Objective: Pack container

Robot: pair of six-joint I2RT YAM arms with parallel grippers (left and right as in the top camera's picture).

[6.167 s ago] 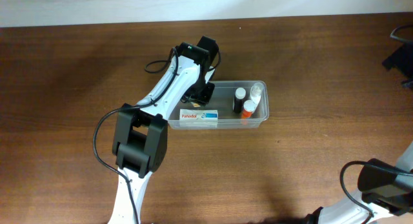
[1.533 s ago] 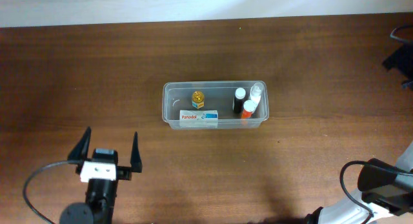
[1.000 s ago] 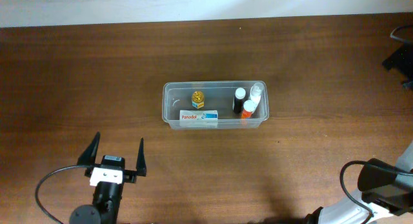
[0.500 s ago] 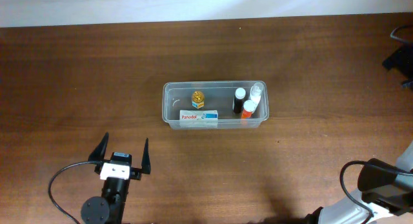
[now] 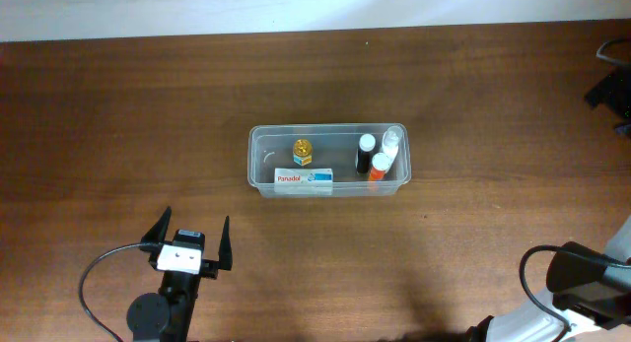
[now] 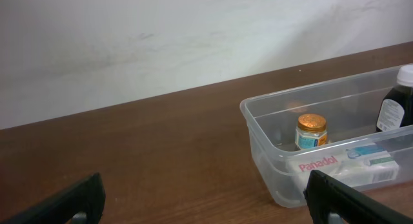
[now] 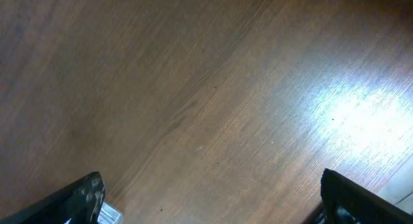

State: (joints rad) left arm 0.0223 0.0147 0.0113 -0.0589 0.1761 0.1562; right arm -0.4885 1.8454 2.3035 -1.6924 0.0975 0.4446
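The clear container (image 5: pixel 248 161) sits mid-table. Inside it are a Panadol box (image 5: pixel 303 179) along the front wall, a small yellow-lidded jar (image 5: pixel 303 150) behind the box, and three small bottles (image 5: pixel 379 155) at the right end. My left gripper (image 5: pixel 191 227) is near the front edge, left of and well short of the container, open and holding nothing. In the left wrist view the gripper (image 6: pixel 205 185) faces the container (image 6: pixel 264 159), with the jar (image 6: pixel 311 132) and box (image 6: pixel 345 164) visible. My right gripper (image 7: pixel 213 188) stands open over bare wood. Only its arm (image 5: pixel 582 275) and part of the gripper show overhead.
The brown wooden table (image 5: pixel 118 115) runs back to a white wall (image 6: pixel 193 37). Part of the right gripper pokes in at the right edge. The left arm's cable (image 5: pixel 99 273) loops by the front edge.
The left arm has drifted a little to the right near the front edge, jaws still wide. Several seconds ago it reached into the container's left end, where the jar now stands.
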